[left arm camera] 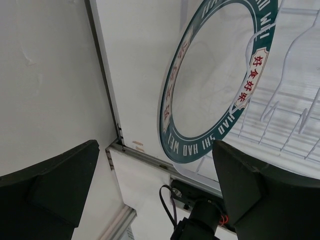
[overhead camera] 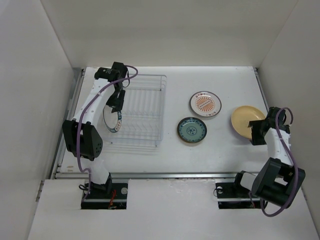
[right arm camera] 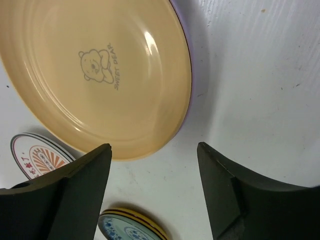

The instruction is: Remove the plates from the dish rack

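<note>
Left claw [left arm camera: 155, 160] is wide apart with nothing in it, over at the left side of the rack [overhead camera: 142, 112]. The green plate [left arm camera: 215, 85] stands on edge, slotted in the rack just ahead of the claw. Its lower rim lines up roughly between the two fingers, and it's not pinched yet as far as I can see. Looks like the only plate left in there.

Stuff I'm worried about:

- **Slipping:** that rim is thin and glossy. If I close on just the edge, the plate could pivot in the fingers or slip out on the lift.
- **Snagging:** it's sitting in the slots, so pulling it out at an angle could hook it and drag the whole rack along, which looks pretty light.
- **Elbow room:** the wall [overhead camera: 50, 100] is near on that side, so there isn't much space for the swing.

Right claw [right arm camera: 154, 150] is also apart and empty, hovering at the near edge of the yellow plate [right arm camera: 95, 70]. That one lies flat on the surface [right arm camera: 250, 100] with a purple edge peeking out from under it, so probably another plate below. A low move there could clip that stack.

The orange plate [overhead camera: 205, 104] and teal plate [overhead camera: 192, 130] are lying out in the middle, so I have to watch where the green one goes down or it lands crooked on one of them.
</note>
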Controlling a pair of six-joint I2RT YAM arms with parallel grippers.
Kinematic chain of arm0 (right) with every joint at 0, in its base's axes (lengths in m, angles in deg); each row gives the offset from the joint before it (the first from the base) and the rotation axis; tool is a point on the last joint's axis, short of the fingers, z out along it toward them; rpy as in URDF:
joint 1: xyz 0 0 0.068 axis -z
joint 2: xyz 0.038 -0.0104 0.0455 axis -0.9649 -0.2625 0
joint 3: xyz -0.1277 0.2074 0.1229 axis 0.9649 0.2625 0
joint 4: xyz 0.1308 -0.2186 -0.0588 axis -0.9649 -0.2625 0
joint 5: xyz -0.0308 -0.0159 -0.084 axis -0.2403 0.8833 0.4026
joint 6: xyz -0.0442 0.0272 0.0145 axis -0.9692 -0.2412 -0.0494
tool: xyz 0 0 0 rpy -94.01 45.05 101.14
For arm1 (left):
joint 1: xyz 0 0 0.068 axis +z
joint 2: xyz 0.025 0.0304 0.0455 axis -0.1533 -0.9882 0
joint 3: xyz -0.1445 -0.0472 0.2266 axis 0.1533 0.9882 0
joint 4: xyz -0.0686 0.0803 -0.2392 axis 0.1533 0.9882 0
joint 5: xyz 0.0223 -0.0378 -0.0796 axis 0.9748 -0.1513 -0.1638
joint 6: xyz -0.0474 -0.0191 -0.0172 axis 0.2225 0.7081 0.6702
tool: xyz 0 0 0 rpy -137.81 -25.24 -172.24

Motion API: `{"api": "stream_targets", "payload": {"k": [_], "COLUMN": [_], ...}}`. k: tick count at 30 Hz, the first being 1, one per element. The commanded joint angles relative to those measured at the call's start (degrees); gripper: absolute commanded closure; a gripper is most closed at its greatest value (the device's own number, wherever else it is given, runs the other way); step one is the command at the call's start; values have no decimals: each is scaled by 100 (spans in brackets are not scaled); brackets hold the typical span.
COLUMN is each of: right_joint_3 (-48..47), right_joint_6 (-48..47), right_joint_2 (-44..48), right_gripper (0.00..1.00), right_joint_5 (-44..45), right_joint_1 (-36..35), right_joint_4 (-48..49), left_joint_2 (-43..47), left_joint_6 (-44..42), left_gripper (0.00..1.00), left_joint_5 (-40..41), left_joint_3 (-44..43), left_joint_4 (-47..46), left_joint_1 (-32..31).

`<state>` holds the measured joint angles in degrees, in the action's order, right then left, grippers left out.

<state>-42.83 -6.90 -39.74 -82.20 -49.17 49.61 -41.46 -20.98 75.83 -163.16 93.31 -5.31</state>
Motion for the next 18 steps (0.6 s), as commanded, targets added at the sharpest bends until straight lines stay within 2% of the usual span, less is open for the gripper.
{"api": "stream_targets", "payload": {"k": [1,9,13,18], "right_joint_3": [-149,-202,-254,-307], "right_joint_6": [-12,-206,-425,-425], "right_joint_2": [226,701,754,903], "right_gripper": [23,20,20,20], "right_joint_5": [56,-242,-794,-990], "right_joint_1": [50,50,50,50], "right_joint_4": [94,225,454,559], "left_joint_2": [82,29,29,29], "left_joint_6": [-29,-29,-29,-29], "left_gripper": [4,7,14,31], "left_joint_5": [-93,-155,-216,-331], "left_joint_3": [14,67,172,417], "left_joint_4": [56,56,4,-128], "left_joint_1": [42,42,42,42]}}
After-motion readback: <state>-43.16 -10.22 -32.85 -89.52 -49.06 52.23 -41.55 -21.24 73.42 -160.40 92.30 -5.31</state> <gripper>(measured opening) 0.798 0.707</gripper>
